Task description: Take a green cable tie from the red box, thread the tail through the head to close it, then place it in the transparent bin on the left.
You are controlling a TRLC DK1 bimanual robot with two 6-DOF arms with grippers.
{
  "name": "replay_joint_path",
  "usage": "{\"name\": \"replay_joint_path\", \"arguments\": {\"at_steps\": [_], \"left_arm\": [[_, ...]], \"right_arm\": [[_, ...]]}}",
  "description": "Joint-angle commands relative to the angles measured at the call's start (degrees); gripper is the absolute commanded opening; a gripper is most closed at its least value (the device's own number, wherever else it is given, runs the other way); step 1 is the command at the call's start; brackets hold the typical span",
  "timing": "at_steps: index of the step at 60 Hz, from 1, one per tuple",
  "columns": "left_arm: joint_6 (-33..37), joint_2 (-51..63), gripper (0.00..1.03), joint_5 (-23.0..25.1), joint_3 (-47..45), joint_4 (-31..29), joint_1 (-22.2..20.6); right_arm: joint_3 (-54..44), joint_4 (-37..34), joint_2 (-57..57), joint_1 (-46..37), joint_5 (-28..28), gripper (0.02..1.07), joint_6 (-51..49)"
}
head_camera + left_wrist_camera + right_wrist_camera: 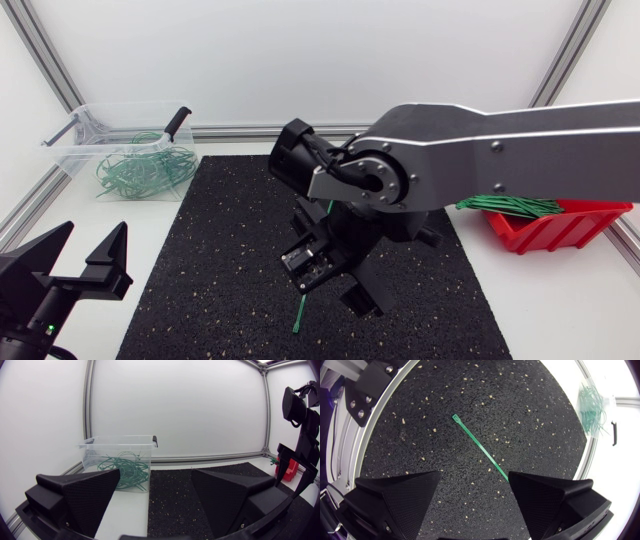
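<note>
1. Right arm (520,145) crosses over the black mat (200,260); right gripper (328,275) points down mid-mat.
2. Straight green cable tie (300,312) just beside it.
3. Left gripper (93,240) off mat's left edge, fingers spread.
4. Transparent bin (70,150) and red box (545,232) both hold green ties.

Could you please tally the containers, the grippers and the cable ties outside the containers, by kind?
Containers: 2 (red box, transparent bin)
Grippers: 2 (left gripper, right gripper)
Loose green cable tie: 1
Total: 5
</note>
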Motion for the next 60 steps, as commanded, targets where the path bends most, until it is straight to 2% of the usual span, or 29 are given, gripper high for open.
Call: {"name": "replay_joint_path", "arguments": {"at_steps": [1,12,23,60], "left_arm": [[-1.1,-0.2,0.99,0.3,-2.2,-1.5,0.5],[-1.1,-0.2,0.99,0.3,-2.2,-1.5,0.5],[-1.2,-0.2,0.99,0.3,-2.2,-1.5,0.5],[-1.2,-0.1,0.99,0.3,-2.2,-1.5,0.3]], "right_arm": [[1.2,-1.9,2.0,1.7,1.4,1.02,-3.9],[3.2,-4.8,3.7,4.1,5.5,1.02,-8.0],[6.7,-9.0,5.6,6.7,6.3,1.02,-10.5],[10.5,-8.4,12.2,11.5,6.6,0.99,-15.8]]}}
